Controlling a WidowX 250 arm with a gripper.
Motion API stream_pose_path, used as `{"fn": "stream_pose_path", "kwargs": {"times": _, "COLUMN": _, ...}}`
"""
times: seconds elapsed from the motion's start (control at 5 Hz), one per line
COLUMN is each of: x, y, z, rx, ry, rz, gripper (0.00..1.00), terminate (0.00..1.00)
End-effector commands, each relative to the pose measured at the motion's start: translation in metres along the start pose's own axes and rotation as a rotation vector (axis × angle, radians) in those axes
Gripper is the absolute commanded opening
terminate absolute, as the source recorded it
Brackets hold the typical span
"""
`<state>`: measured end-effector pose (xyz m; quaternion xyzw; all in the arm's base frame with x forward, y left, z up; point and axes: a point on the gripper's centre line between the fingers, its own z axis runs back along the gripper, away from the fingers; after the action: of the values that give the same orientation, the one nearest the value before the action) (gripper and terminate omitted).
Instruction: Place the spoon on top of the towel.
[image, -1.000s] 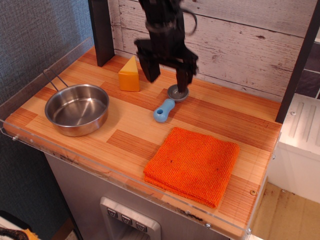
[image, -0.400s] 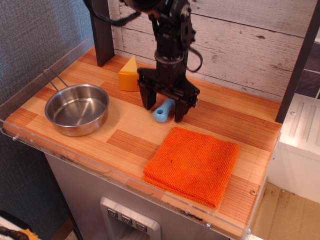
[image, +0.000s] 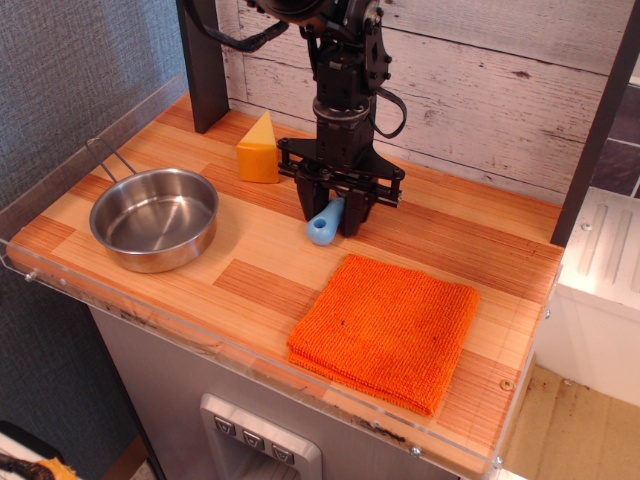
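Tool (image: 333, 222) down on the counter (image: 240, 262), fingers pinched on the blue handle of the spoon (image: 323, 226), bowl hidden behind them, beside and apart from the towel (image: 386, 329), with pan (image: 154, 218) and cheese (image: 259, 149) to the left.

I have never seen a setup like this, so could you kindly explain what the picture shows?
One camera looks down from the front at a striped wooden tabletop. The black jointed thing is a robot arm ending in a two-fingered gripper. Its fingers are closed around the small toy spoon, whose light-blue handle sticks out below; the spoon seems to rest on the table. Nearby lie a square orange knitted towel, where the spoon should go, a steel pan and a yellow cheese wedge.
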<state>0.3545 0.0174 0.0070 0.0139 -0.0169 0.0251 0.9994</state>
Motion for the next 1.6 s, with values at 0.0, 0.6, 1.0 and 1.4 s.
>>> {"fn": "stream_pose_path", "kwargs": {"times": 0.0, "x": 0.002, "y": -0.022, "z": 0.088, "rx": -0.015, "ry": -0.189, "rz": -0.036, "gripper": 0.0, "terminate": 0.0}}
{"fn": "stream_pose_path", "kwargs": {"times": 0.6, "x": -0.066, "y": -0.078, "z": 0.087, "rx": 0.004, "ry": -0.16, "rz": -0.104, "gripper": 0.0, "terminate": 0.0}}
{"fn": "stream_pose_path", "kwargs": {"times": 1.0, "x": -0.088, "y": -0.079, "z": 0.067, "rx": -0.018, "ry": -0.141, "rz": -0.076, "gripper": 0.0, "terminate": 0.0}}
{"fn": "stream_pose_path", "kwargs": {"times": 1.4, "x": -0.091, "y": -0.078, "z": 0.066, "rx": -0.029, "ry": -0.128, "rz": -0.041, "gripper": 1.0, "terminate": 0.0}}
